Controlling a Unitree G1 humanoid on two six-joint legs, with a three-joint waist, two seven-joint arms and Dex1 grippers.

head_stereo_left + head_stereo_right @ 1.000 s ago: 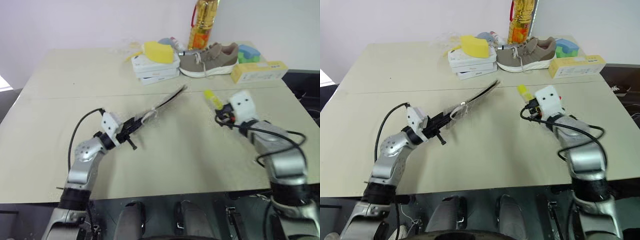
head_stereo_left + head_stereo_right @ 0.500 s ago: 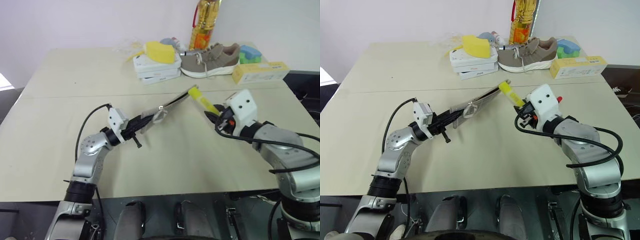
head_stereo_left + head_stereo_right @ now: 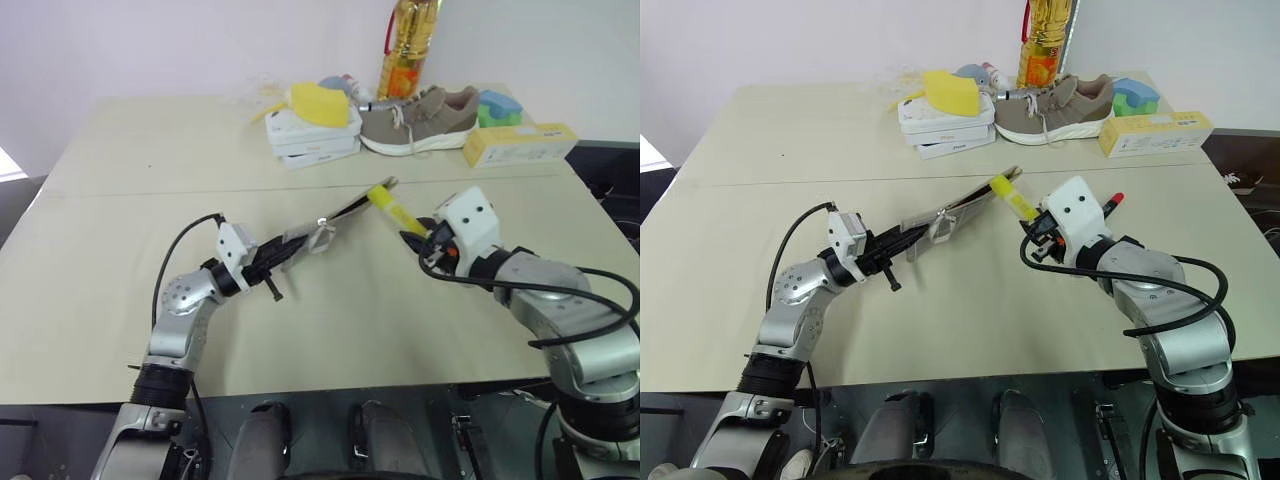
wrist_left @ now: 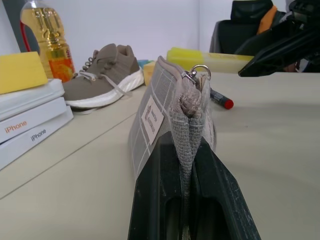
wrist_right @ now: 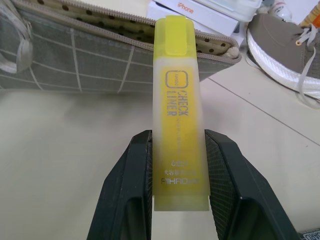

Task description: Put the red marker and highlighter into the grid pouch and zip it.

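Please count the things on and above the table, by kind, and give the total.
Pens: 2, highlighter, red marker
Pouches: 1, grid pouch
Boxes: 4, white boxes, yellow box
Shoes: 1
Bottles: 1
Sponges: 2
Total: 11, not counting the small things behind the boxes

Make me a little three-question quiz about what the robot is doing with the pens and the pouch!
1. True or false: the right gripper holds the highlighter.
2. What does the left gripper pinch? A) a shoe B) the grid pouch C) a bottle
3. Where is the red marker?

Key:
1. True; its fingers clamp the barrel.
2. B.
3. Lying on the table, beyond the right gripper, not in the pouch.
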